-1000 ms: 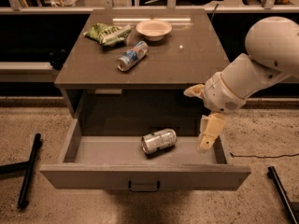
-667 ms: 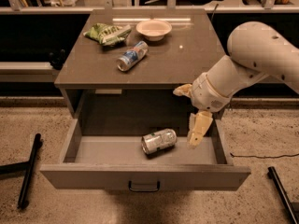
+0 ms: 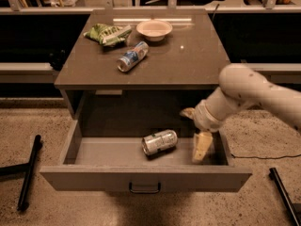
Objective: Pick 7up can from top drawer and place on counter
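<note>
Cans counted: 2. One 7up can (image 3: 160, 141) lay on its side in the top drawer (image 3: 141, 178). One blue-and-white can (image 3: 132, 57) lay on its side on the counter (image 3: 188, 60).

Bowls: 1, a pale bowl (image 3: 154, 29) on the counter.

Green packets: 1, a crumpled packet (image 3: 107, 33) left of the bowl.

Drawers seen: 1, pulled out, with 1 handle (image 3: 145, 188).

Counters: 1.

Grippers: 1. The gripper (image 3: 195, 130) hung in the drawer's right end, its 2 fingers spread, apart from the 7up can.
</note>
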Robot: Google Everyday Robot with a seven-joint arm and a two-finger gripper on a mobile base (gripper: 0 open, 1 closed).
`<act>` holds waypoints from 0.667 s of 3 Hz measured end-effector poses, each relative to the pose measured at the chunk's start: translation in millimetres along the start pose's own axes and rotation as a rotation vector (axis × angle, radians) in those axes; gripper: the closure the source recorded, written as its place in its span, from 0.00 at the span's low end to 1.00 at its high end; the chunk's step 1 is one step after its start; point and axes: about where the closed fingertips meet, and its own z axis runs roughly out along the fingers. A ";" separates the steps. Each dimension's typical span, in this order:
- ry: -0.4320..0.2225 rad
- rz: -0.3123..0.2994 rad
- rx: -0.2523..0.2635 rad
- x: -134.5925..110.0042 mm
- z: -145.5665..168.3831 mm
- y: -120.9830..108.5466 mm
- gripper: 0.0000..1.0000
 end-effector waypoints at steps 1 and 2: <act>-0.009 0.005 0.000 77.0 64.4 -6.3 0.00; -0.009 0.005 0.000 75.8 65.1 -6.9 0.00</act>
